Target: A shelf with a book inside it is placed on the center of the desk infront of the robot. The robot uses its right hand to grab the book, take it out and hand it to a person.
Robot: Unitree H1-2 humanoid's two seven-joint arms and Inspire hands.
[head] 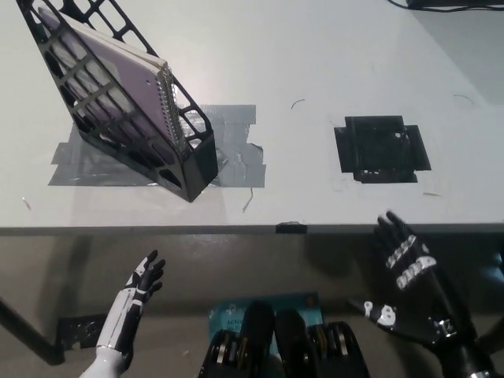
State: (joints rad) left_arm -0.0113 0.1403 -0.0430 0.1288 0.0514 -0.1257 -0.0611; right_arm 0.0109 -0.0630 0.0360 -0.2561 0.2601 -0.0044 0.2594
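Book [110, 67] in shelf [169, 161]; no writing readable.

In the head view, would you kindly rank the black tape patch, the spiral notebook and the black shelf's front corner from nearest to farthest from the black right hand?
1. Black tape patch, just above the right hand.
2. Shelf's front corner, centre-left.
3. Spiral notebook, upper left inside the shelf.

One shelf [118, 118], seemingly one book [134, 75], two hands.
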